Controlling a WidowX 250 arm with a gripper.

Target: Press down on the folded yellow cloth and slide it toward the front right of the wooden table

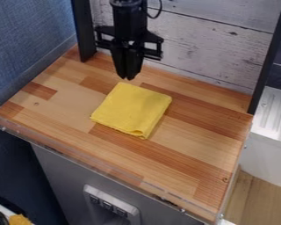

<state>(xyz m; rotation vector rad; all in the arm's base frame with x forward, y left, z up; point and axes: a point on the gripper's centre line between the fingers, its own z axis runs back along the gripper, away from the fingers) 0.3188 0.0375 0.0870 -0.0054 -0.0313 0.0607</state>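
Cloth (131, 110) of a strong, even yellow lies on the wooden desk (201, 145), a little toward 12 o'clock from the middle of the surface. It is folded in several layers and makes a flat, soft packet, nearly square but turned, so that its corners point to about 11, 2, 5 and 8 o'clock. The surface looks matt and quite smooth, with only slight unevenness. Near the 5 o'clock corner the layers do not meet exactly: one small rounded fold opens there, and the edges beneath it show as thin lines. Along the side between 5 and 8 o'clock, the border is a little wavy. A soft shadow lies beside the side between 2 and 5 o'clock.

The black gripper (127, 78) hangs at 12 o'clock from the cloth, near its 11 o'clock corner, and points downward. Its jaws are clenched together, with nothing visible between them.

Behind the desk, toward 1 o'clock, stands a panel of whitish planks (207, 48), between two dark posts (84, 30). A blue wall (28, 35) is at 10 o'clock, and a white ribbed surface (278, 110) at 3 o'clock.
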